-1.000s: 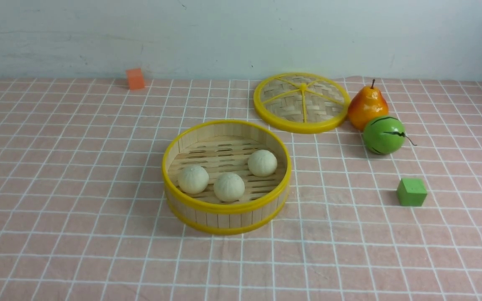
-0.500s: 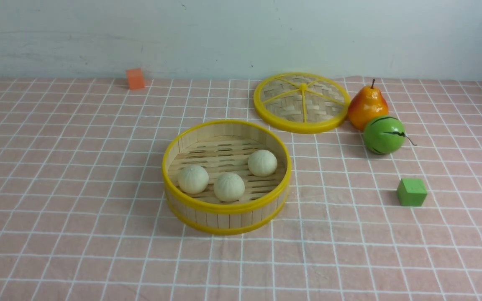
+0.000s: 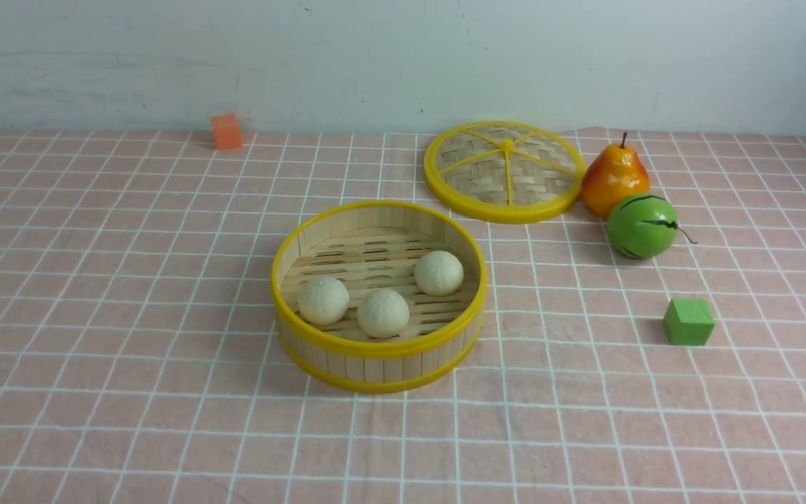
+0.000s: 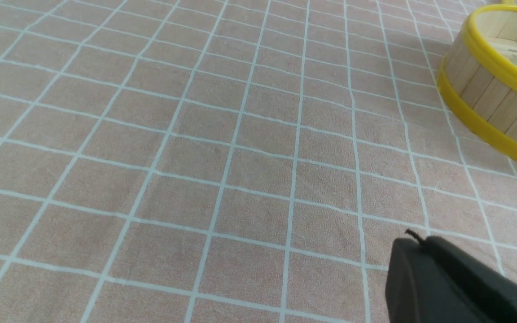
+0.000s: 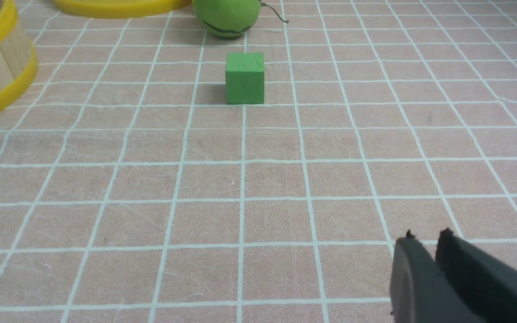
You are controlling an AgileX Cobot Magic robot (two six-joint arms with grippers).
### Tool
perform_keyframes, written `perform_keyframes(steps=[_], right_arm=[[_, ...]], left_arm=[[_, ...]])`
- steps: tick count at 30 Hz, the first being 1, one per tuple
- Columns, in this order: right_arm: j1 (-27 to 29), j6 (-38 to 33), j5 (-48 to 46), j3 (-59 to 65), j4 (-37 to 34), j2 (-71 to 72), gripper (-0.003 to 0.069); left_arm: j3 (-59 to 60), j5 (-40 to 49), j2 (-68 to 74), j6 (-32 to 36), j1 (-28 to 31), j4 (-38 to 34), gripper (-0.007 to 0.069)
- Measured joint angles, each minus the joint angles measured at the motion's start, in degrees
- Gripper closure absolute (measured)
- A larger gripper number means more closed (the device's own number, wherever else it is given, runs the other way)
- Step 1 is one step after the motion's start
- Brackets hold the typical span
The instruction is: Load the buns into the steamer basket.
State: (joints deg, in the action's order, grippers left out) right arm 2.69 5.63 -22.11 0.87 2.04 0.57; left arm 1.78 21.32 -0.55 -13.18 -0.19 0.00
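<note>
Where steamer basket (image 3: 379, 365) sits, three buns inside: three, six, eight o'clock; left jaws (image 4: 413, 237) pressed together, right jaws (image 5: 428, 237) slightly parted.

Lighting's pretty soft and even, honestly. Just a faint shadow beside the green cube (image 5: 245, 78), out ahead of the right tool (image 5: 424, 242), plus small shiny glints on the pear (image 3: 615, 178). Both wrist shots look a bit soft far off.
</note>
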Motion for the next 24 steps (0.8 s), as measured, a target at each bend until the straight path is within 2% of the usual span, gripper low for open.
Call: perform_keyframes(steps=[24], right_arm=[[0.0, 0.0, 0.0, 0.0, 0.0, 0.0, 0.0543]], left_arm=[[0.0, 0.0, 0.0, 0.0, 0.0, 0.0, 0.0627]])
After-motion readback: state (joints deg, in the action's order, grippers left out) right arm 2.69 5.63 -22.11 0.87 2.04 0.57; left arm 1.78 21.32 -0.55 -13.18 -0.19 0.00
